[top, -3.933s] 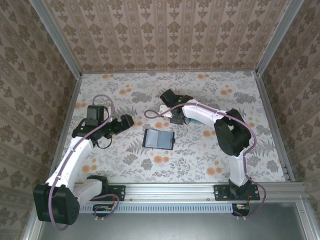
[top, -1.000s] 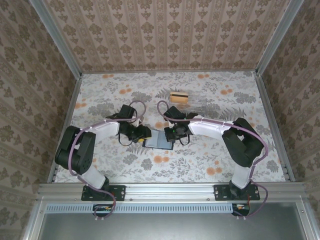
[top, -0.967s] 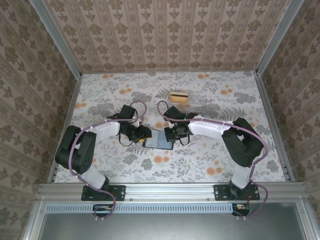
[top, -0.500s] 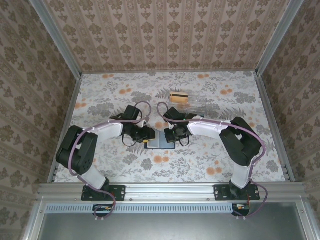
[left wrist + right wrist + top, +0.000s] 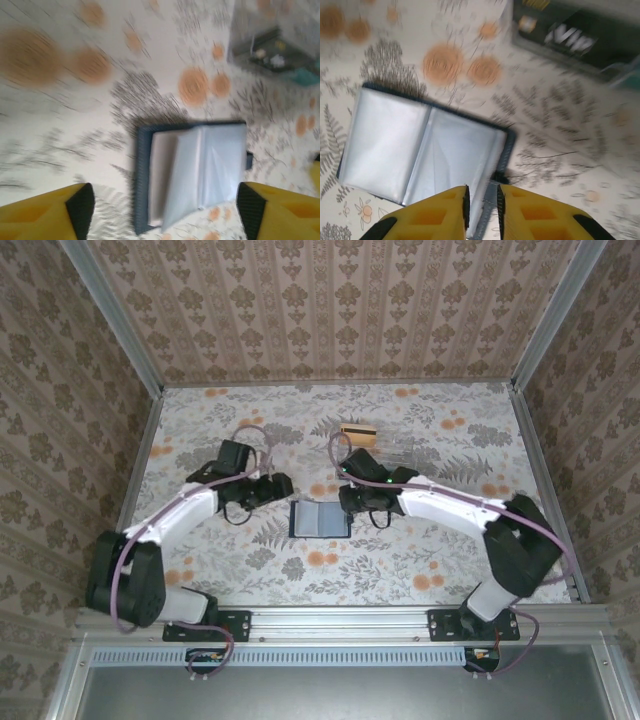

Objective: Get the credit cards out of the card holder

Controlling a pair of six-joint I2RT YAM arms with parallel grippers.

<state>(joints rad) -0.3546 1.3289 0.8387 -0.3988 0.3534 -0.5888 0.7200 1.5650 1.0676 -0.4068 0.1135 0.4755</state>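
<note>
The card holder (image 5: pixel 320 520) lay open and flat on the floral tabletop (image 5: pixel 430 550), near its middle, with its blue-grey pockets facing up. The left gripper (image 5: pixel 283 485) hovered just left and far of it, its yellow fingers (image 5: pixel 45 210) spread wide apart and empty. The right gripper (image 5: pixel 348 502) sat over the holder's far right corner with its fingers (image 5: pixel 435 215) only narrowly parted; whether they touched the holder's edge could not be told. Farther back, a clear box (image 5: pixel 385 443) held a card (image 5: pixel 358 433).
</note>
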